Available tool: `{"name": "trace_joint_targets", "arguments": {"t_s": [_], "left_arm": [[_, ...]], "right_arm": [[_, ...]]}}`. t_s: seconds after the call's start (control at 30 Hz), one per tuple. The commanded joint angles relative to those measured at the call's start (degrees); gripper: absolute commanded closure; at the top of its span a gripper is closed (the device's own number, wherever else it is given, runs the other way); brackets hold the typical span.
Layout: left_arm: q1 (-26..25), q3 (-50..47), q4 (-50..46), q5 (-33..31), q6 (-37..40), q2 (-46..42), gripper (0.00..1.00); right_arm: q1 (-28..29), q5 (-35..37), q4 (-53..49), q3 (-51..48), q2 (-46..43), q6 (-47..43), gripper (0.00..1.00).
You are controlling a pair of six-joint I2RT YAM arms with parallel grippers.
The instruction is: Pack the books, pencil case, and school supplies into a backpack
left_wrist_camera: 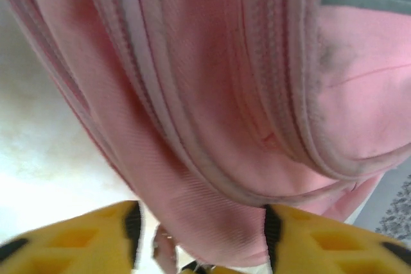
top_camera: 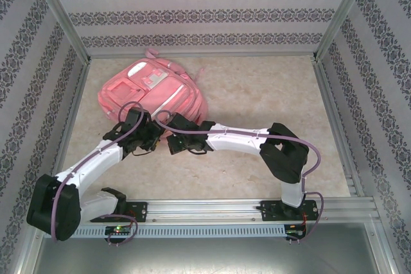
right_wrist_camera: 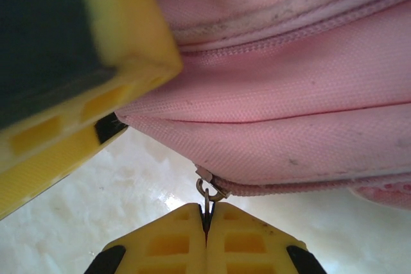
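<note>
The pink backpack [top_camera: 151, 91] lies at the back left of the table, front pockets up. Both grippers are at its near edge. My right gripper [right_wrist_camera: 207, 213] is shut on the metal zipper pull [right_wrist_camera: 207, 196], which hangs from the zipper end at the bag's lower seam [right_wrist_camera: 289, 184]. My left gripper [left_wrist_camera: 202, 235] stands open, its jaws apart around a fold of the backpack's fabric [left_wrist_camera: 212, 178]; the fold lies against the right finger, with a gap at the left one. Both left fingers show close by in the right wrist view. The books, pencil case and school supplies are out of view.
Patterned walls and metal frame rails [top_camera: 64, 24] enclose the beige tabletop [top_camera: 276, 94]. Bare table lies right of the backpack and in front of it. Both arm bases sit on the near rail [top_camera: 212, 210].
</note>
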Motion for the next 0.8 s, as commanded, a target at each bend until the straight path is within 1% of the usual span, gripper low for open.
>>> {"name": "trace_joint_targets", "arguments": {"t_s": [0.0, 0.07, 0.1, 0.17, 0.27, 0.43, 0.6, 0.7, 0.73, 0.77], "left_arm": [[-1.19, -0.02, 3.01, -5.18, -2.73, 1.54, 0.69], [-1.24, 2.12, -2.03, -7.82, -1.27, 0.62, 0.91], [-1.26, 3.42, -5.95, -9.81, -0.35, -0.03, 1.0], [-1.06, 4.78, -11.83, -12.85, 0.84, -1.72, 1.0], [-0.27, 4.73, -17.05, -15.37, 1.83, -4.43, 1.0], [2.64, 4.0, -24.02, -16.53, 3.53, -8.14, 1.0], [4.89, 3.85, -29.57, -20.36, 6.63, -13.71, 1.0], [8.14, 3.75, -30.61, -19.47, 9.67, -14.97, 1.0], [9.57, 3.6, -30.0, -17.8, 11.24, -14.77, 1.0], [12.08, 3.53, -28.82, -15.11, 13.33, -14.07, 1.0]], "right_arm": [[1.12, -2.84, 1.83, -0.71, -2.91, -1.62, 1.0], [1.05, -2.08, 1.36, -0.88, -3.04, -2.06, 1.0], [0.99, -1.5, 0.94, -1.04, -3.05, -2.29, 1.0], [0.65, -0.47, 0.19, -1.3, -3.13, -3.06, 1.0], [-0.8, 1.94, -1.48, -2.0, -3.77, -4.78, 1.0], [-6.86, 3.0, -2.42, -4.43, -5.27, -8.42, 1.0], [-13.5, 3.22, -3.52, -3.6, -4.36, -12.99, 1.0], [-15.72, 2.57, -4.51, -1.47, -2.69, -15.42, 1.0], [-15.91, 1.54, -4.87, -0.58, -2.31, -16.06, 1.0], [-15.78, 0.4, -5.29, 0.29, -2.04, -16.52, 1.0]]}}
